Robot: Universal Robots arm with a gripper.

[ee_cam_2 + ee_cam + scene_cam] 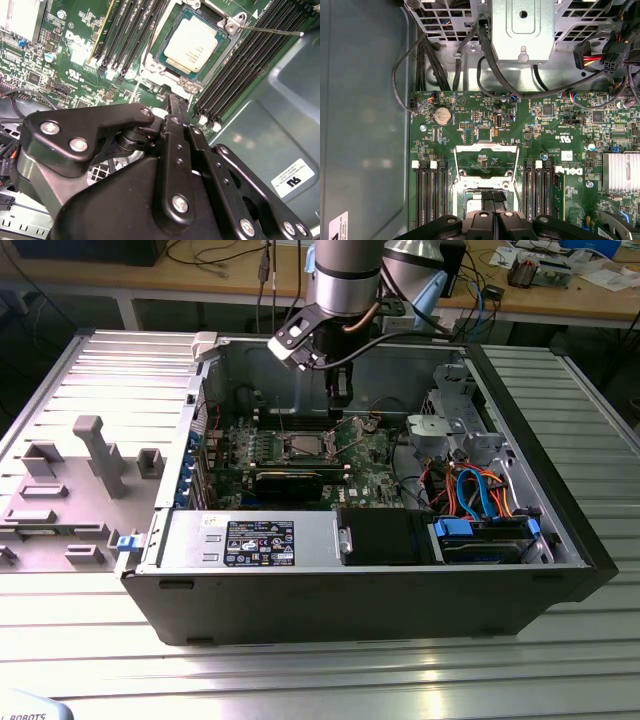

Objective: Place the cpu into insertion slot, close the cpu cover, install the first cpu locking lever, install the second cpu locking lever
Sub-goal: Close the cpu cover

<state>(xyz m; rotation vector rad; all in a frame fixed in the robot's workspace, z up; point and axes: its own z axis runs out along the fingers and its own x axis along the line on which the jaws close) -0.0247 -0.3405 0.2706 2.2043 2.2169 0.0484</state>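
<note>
The cpu [191, 44], a small square chip with a silvery top, lies flat in the insertion slot [186, 86] on the green board. The slot [303, 447] is near the middle of the open case in the exterior view. The cpu cover [487, 148], a thin silvery frame with a square window, stands swung open beyond the slot. A thin locking lever [272, 31] sticks out past the slot's corner. My gripper [340, 395] hangs just above the slot's cover side, its fingers together with nothing between them, as in both wrist views [176, 102] [495, 196].
Long black memory slots [427, 195] flank the socket on both sides. A black expansion card [288, 480] lies in front of it. A drive cage with blue and orange cables [480, 500] fills the exterior view's right. A grey parts fixture [90, 460] sits outside the case.
</note>
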